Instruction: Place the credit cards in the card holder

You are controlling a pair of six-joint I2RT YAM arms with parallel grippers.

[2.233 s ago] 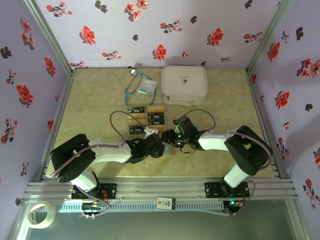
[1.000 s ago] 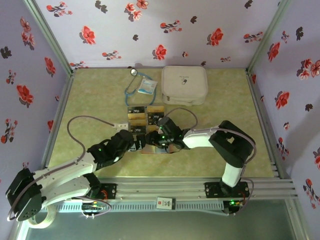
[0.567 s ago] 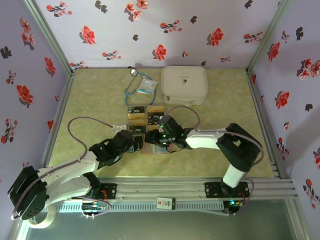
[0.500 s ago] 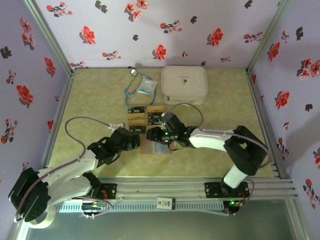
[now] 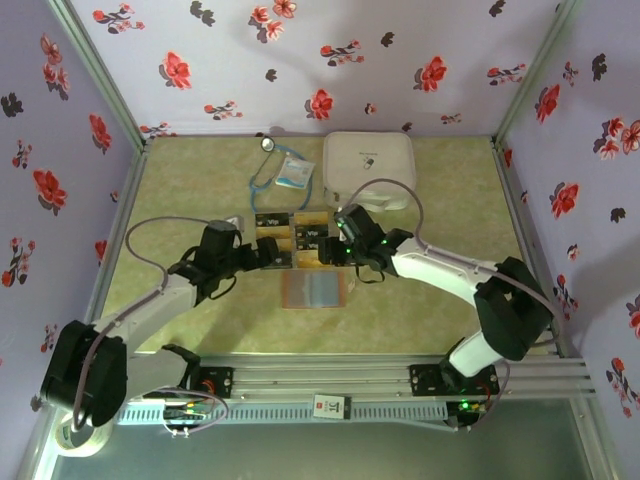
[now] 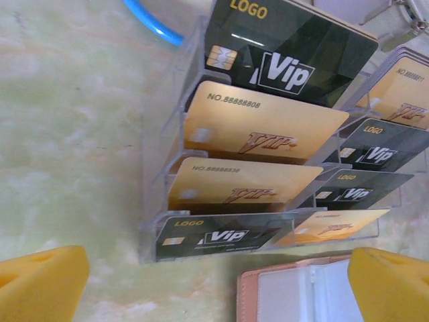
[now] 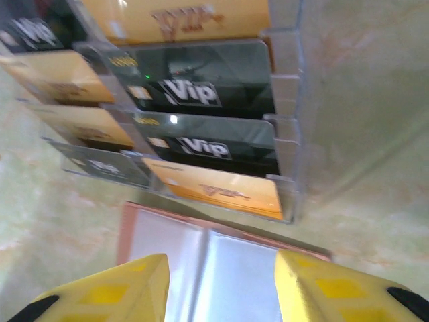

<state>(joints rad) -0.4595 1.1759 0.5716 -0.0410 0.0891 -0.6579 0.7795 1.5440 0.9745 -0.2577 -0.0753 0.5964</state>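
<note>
at frame centre, credit cards (image 5: pixel 292 238) sit in a clear rack (image 6: pixel 167 221); card holder (image 5: pixel 314 290) lies open on counter (image 5: pixel 430 315) just below. left end effector (image 5: pixel 272 257) and right end effector (image 5: pixel 330 252) both released, empty.

Pale green marbled worktop (image 5: pixel 180 200), open pinkish card holder (image 5: pixel 314 290) lying flat near the front middle, just behind it a clear tiered rack (image 5: pixel 290 240) of black and gold credit cards (image 6: pixel 265 127), farther back a white rounded case (image 5: pixel 368 170), blue stethoscope (image 5: pixel 267 143), white-blue packet (image 5: pixel 295 172).

Card holder (image 6: pixel 281 298) cut off at bottom edge, left wrist view; credit cards (image 7: pixel 201 87) motion-blurred, right wrist view.
</note>
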